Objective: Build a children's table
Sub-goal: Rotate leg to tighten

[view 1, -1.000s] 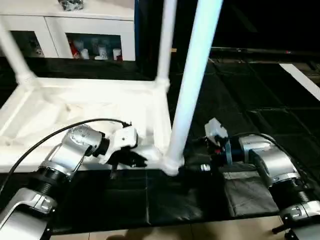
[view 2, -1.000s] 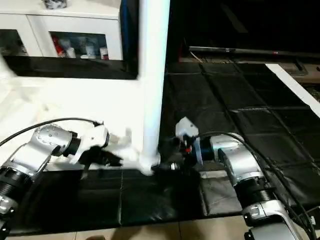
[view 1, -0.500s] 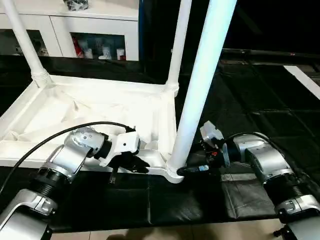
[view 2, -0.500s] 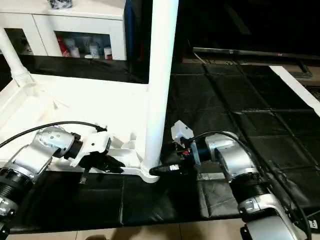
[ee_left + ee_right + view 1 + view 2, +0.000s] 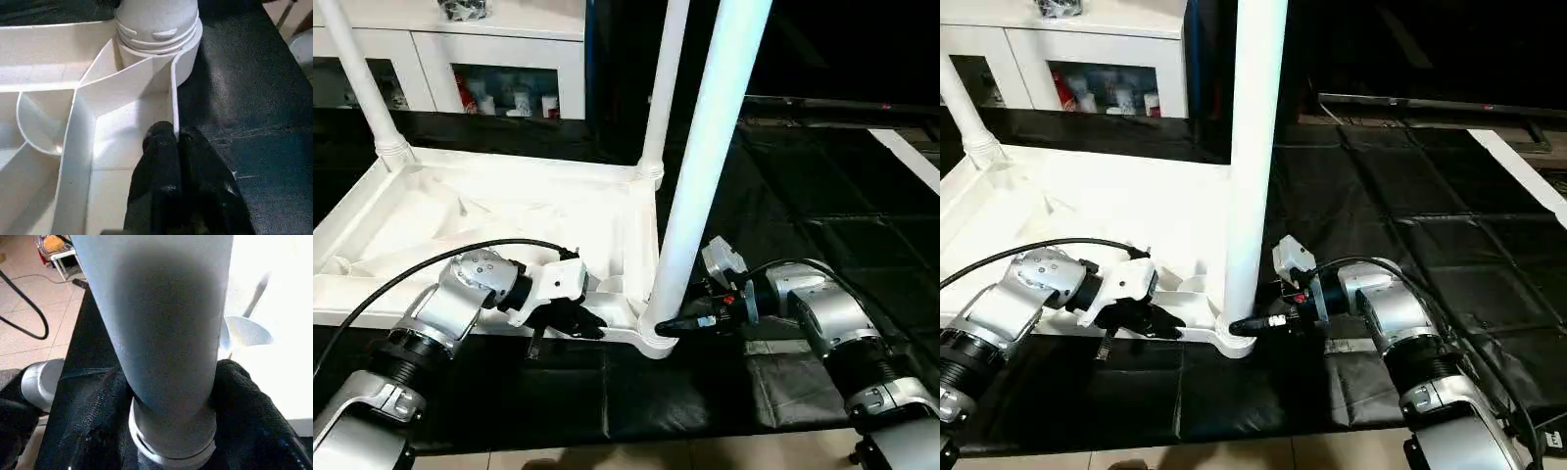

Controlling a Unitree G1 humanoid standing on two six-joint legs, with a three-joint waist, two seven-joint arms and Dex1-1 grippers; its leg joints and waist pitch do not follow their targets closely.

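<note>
In your head view the tabletop point(image 5: 499, 220) lies upside down on the black-covered work table point(image 5: 783, 196), ribbed side up, with three legs standing in its sockets: the near leg point(image 5: 705, 166) at the front right corner, a second leg point(image 5: 662, 88) at the far right corner and a third leg point(image 5: 357, 83) at the far left. Your left gripper point(image 5: 576, 321) sits at the front rim, just left of the near leg. Your right gripper point(image 5: 677, 323) is at the base of that leg from the right side. In your left wrist view the left fingers point(image 5: 166, 161) are pressed together on the thin rim wall of the tabletop (a firm pinch). In your right wrist view the right fingers point(image 5: 244, 406) flank the leg's flared foot on both sides, touching it. A white cabinet point(image 5: 499, 59) stands behind.
</note>
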